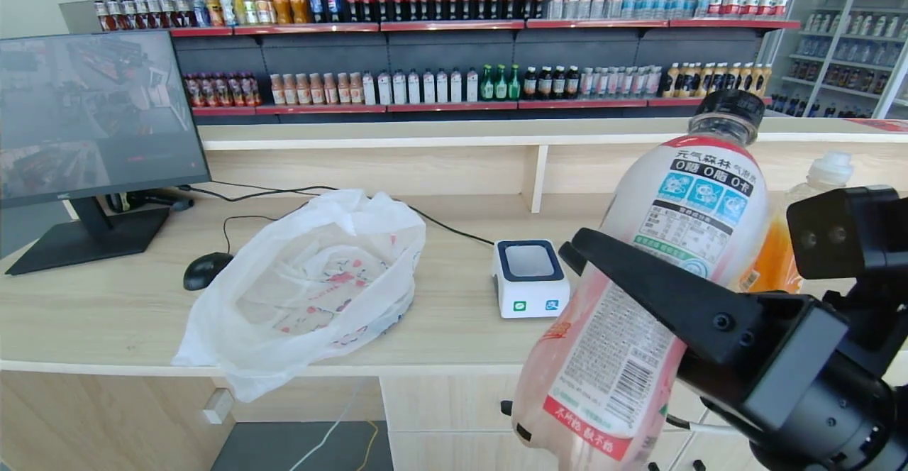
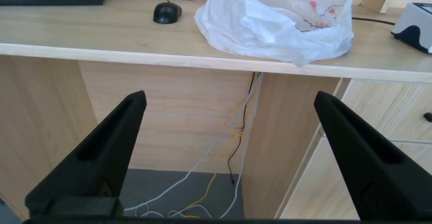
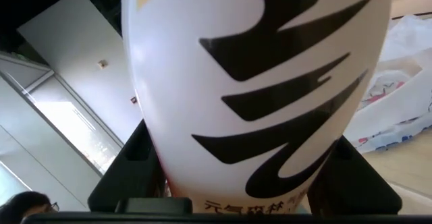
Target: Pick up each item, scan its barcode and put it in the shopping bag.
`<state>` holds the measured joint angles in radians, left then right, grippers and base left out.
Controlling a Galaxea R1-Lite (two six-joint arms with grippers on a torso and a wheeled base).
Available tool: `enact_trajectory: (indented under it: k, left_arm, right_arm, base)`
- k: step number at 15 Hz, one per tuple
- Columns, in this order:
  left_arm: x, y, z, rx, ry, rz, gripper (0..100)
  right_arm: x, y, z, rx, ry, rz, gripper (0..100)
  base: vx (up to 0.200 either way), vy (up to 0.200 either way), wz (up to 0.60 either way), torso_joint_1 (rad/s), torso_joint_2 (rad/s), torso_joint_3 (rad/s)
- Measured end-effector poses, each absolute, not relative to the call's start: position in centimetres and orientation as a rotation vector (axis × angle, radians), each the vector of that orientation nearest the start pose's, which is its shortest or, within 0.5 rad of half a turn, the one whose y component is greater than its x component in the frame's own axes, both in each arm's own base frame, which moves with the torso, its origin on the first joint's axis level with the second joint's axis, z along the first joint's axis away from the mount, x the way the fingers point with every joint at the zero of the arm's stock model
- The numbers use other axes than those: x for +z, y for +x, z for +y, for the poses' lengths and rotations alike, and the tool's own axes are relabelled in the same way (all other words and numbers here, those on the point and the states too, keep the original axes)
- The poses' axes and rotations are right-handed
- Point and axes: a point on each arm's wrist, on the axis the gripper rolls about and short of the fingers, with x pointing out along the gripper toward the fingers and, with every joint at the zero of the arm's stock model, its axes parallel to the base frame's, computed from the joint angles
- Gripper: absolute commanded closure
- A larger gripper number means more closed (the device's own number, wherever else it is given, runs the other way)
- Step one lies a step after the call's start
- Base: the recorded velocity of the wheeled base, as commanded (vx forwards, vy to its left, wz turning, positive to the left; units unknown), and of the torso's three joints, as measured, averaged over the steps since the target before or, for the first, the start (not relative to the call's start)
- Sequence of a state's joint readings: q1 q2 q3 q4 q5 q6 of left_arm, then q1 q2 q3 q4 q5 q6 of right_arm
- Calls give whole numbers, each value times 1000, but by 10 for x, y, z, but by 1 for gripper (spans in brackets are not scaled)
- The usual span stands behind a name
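Note:
My right gripper [image 1: 638, 294] is shut on a pale pink drink bottle [image 1: 660, 265] with a black cap, held tilted in the air at the right, above the counter's front edge. Its barcode label faces the head camera. In the right wrist view the bottle [image 3: 263, 89] sits between the fingers. The white barcode scanner [image 1: 530, 277] stands on the counter just left of the bottle. The white plastic shopping bag [image 1: 312, 279] lies open at the counter's middle. My left gripper [image 2: 229, 150] hangs open below the counter's front edge, with the bag [image 2: 283, 18] above it.
An orange drink bottle [image 1: 787, 244] stands behind the held one. A monitor [image 1: 92, 116] and a black mouse [image 1: 206, 269] sit at the counter's left, with cables running behind the bag. Shelves of bottles line the back wall. Wires [image 2: 233, 150] hang under the counter.

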<state>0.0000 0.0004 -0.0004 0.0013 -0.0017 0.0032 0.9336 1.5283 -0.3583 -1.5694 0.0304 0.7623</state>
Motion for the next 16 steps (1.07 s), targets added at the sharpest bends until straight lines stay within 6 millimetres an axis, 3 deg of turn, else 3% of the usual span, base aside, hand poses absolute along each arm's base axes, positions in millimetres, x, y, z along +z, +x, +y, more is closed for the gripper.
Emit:
enact_trajectory:
  k: [7, 16]
  left_arm:
    - [75, -23, 0, -2, 3, 1, 0]
    - [75, -23, 0, -2, 3, 2, 0]
  right_arm:
    - [212, 110, 189, 1165, 888, 36, 100]
    - [198, 114, 186, 1142, 800, 58, 100]
  base:
    - [0, 0, 0, 0, 0, 0]
    - [0, 0, 0, 0, 0, 0]
